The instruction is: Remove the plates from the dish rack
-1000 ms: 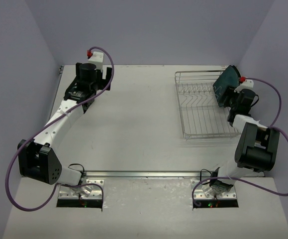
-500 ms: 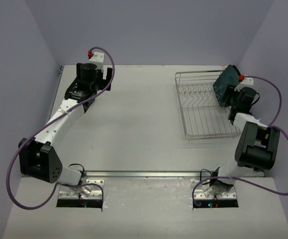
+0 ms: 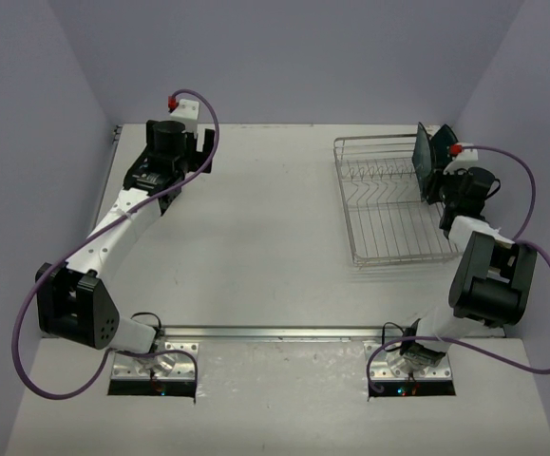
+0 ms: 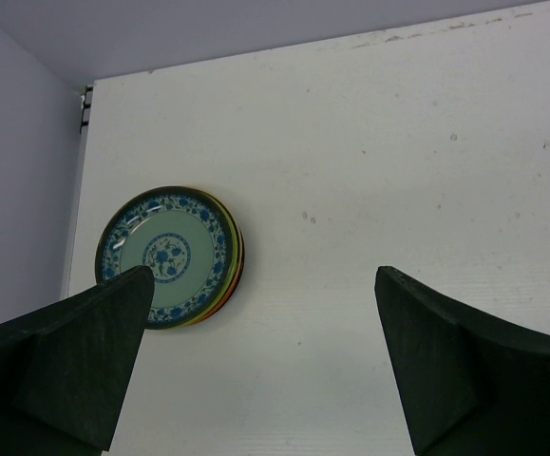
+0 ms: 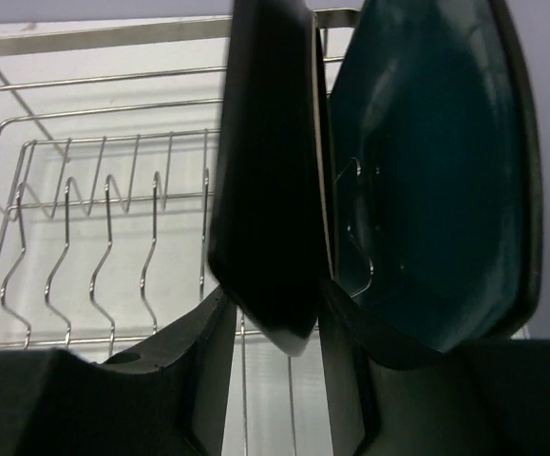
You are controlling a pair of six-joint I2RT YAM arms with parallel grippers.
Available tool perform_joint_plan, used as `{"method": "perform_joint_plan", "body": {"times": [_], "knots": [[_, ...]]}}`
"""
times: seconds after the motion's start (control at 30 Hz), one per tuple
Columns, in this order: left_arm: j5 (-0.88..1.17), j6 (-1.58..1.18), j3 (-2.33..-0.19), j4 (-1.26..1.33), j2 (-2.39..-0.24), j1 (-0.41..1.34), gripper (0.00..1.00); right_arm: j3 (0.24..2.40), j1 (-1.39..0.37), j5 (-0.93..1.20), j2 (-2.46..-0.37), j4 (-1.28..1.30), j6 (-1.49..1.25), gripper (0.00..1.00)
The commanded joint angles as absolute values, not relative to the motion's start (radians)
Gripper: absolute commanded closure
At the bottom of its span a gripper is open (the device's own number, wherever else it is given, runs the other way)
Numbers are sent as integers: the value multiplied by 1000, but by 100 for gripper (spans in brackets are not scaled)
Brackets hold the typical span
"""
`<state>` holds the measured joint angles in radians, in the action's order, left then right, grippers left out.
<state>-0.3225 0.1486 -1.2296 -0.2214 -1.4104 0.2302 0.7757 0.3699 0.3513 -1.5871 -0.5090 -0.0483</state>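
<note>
While the left gripper [image 4: 263, 275] hangs wide open near the stacked plates [image 4: 168, 256] on the table [image 4: 398, 142], we see the right gripper [image 5: 275, 299] clamping a dark plate [image 5: 265, 171] upright in the dish rack [image 3: 384, 223], with a dark-teal plate [image 5: 426, 190] just beside it.

The left pincer [image 4: 265, 285] gapes wide; the right pincer [image 5: 275, 323] clamps a dark plate [image 5: 265, 171].

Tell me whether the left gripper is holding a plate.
No, the left gripper stands open and empty above the table, while the plate stack lies on it off to one side.
</note>
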Motion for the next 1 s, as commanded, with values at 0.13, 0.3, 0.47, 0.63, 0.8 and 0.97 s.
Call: {"method": "perform_joint_plan", "body": {"times": [0.13, 0.3, 0.47, 0.63, 0.8, 0.97], "knots": [[-322, 132, -1293, -189, -1420, 238, 0, 813, 354, 418, -1559, -519, 67, 65], [-322, 132, -1298, -193, -1422, 238, 0, 823, 354, 308, -1566, -548, 59, 51], [-322, 131, -1297, -195, -1425, 238, 0, 843, 353, 272, -1554, -535, 38, 36], [-318, 128, -1302, -197, -1427, 238, 0, 931, 333, 261, -1529, -412, 36, 30], [-313, 123, -1304, -203, -1428, 238, 0, 1059, 288, 219, -1511, -242, 104, 27], [-309, 121, -1304, -212, -1427, 238, 0, 1335, 198, 85, -1585, 70, 198, 30]]}}
